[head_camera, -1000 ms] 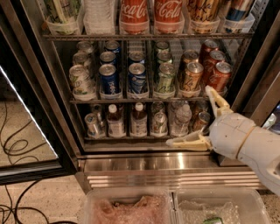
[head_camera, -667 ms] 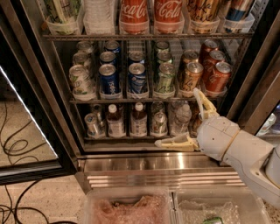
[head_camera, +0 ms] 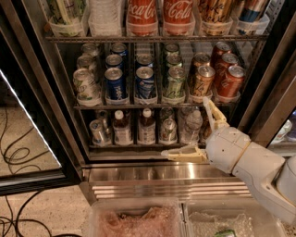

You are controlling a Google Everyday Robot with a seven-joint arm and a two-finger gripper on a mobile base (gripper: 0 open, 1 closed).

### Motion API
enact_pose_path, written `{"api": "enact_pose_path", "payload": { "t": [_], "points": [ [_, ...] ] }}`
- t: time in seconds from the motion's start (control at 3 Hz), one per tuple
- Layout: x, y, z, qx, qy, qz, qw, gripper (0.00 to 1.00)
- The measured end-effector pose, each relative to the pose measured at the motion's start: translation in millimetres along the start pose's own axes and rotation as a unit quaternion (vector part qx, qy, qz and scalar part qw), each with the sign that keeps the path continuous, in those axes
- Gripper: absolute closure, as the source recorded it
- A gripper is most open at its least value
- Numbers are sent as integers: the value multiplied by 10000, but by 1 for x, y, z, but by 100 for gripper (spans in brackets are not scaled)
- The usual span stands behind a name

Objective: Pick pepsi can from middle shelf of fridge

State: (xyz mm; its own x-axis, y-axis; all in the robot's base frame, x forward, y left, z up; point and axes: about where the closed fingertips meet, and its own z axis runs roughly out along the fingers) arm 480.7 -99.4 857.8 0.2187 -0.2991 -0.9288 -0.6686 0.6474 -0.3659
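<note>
- Closest to us are two clear plastic tubs (head_camera: 134, 217) low down on the floor.
- Just above them, the white robot arm (head_camera: 249, 162) comes in from the right side.
- The gripper (head_camera: 184, 127) is at the end of the arm. Its two pale fingers are spread wide apart and hold nothing.
- One finger lies flat, pointing left, just above the shiny steel base (head_camera: 138, 173) of the fridge (head_camera: 55, 92).
- The other finger points up, and its tip is near the front rail of the middle shelf (head_camera: 138, 106), under the orange cans (head_camera: 203, 81).
- Behind the gripper, small bottles (head_camera: 147, 127) stand on the lowest rack.
- The pepsi can (head_camera: 145, 83) is blue. It stands at the front of the middle shelf, up and to the left of the gripper, not touching it.
- More blue cans (head_camera: 114, 84) stand beside and behind it.
- Green and white cans (head_camera: 175, 82) stand right next to it, on its right.
- Red cola cans (head_camera: 138, 14) are on the rack above.
- Black cables (head_camera: 14, 152) lie on the floor to the left.
</note>
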Motion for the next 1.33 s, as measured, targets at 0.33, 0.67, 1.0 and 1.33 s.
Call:
{"api": "enact_pose_path", "payload": {
  "t": [0.33, 0.67, 1.0, 1.33],
  "points": [
    [12, 19, 9, 104, -184, 310, 9993, 0],
    [17, 34, 27, 52, -309, 414, 9986, 0],
    [23, 39, 50, -67, -400, 393, 9984, 0],
    [23, 38, 87, -136, -538, 307, 9980, 0]
  ]
}}
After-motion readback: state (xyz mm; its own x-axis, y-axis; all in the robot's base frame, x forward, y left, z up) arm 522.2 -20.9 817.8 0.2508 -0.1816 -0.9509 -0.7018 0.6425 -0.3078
